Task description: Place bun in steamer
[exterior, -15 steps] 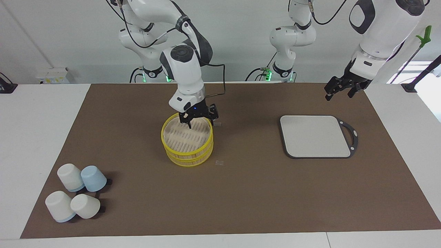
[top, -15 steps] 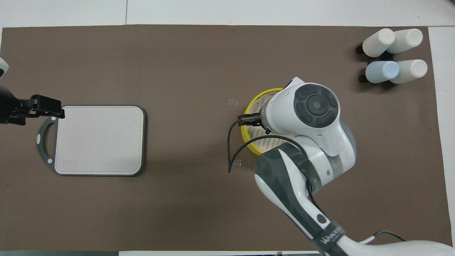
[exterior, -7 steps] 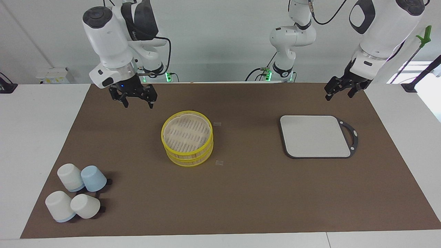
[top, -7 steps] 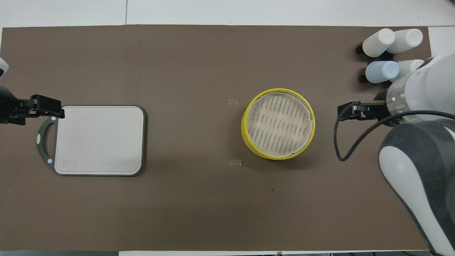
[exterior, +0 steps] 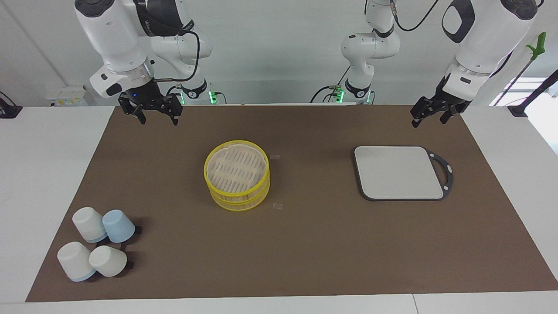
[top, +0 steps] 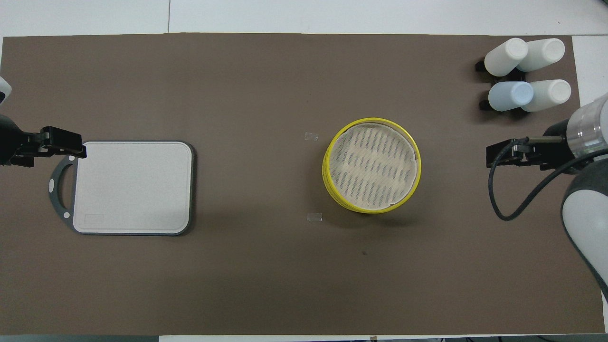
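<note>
The yellow-rimmed steamer (exterior: 236, 174) stands in the middle of the brown mat with its slatted lid on; it also shows in the overhead view (top: 371, 165). No bun is in view. My right gripper (exterior: 158, 121) hangs open and empty in the air over the mat's edge near the right arm's base, well away from the steamer; it also shows in the overhead view (top: 494, 156). My left gripper (exterior: 428, 122) waits open and empty in the air over the mat near the grey board's handle, and it shows in the overhead view (top: 80, 151).
A grey rectangular board (exterior: 399, 172) with a dark handle lies toward the left arm's end. Several upturned white and pale blue cups (exterior: 98, 248) stand at the mat's corner at the right arm's end, farther from the robots. Two small clear tape pieces (exterior: 277, 206) lie beside the steamer.
My right gripper has left the steamer's lid, risen and swung away toward the right arm's end of the table. The lid stays on the steamer. The left arm has not moved.
</note>
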Controlling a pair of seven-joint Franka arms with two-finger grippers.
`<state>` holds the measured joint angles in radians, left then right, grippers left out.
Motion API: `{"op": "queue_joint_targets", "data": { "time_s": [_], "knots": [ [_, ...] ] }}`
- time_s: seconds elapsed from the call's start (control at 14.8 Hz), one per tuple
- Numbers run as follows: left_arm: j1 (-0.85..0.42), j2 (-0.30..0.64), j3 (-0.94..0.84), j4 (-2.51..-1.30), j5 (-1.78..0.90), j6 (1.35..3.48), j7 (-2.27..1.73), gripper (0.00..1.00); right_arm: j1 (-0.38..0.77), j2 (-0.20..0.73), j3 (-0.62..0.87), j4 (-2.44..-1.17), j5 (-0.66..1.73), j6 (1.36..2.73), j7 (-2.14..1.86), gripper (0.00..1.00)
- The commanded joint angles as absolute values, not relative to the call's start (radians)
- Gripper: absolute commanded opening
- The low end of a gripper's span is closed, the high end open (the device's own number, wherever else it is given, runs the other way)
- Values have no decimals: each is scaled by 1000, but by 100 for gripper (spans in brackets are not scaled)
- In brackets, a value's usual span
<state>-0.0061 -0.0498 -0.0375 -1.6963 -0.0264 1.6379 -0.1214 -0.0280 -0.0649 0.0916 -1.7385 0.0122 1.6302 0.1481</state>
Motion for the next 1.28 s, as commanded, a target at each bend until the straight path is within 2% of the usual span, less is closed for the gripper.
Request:
{"op": "queue_joint_targets", "data": {
  "time_s": [0.0,0.47,0.74,1.21],
  "knots": [
    [-14,-75,-28,-1723,-43,1660,-106,100,-23,21,90,-1611,3,1572,133,100],
    [-14,-74,-28,-1723,-43,1660,-106,100,-15,9,86,-1626,8,1578,133,100],
    [-14,-74,-28,-1721,-43,1660,-106,100,-15,-29,83,-1693,6,1582,132,100],
    [-14,-74,-28,-1721,-43,1660,-106,100,-14,-31,84,-1694,2,1580,132,100]
  ]
}}
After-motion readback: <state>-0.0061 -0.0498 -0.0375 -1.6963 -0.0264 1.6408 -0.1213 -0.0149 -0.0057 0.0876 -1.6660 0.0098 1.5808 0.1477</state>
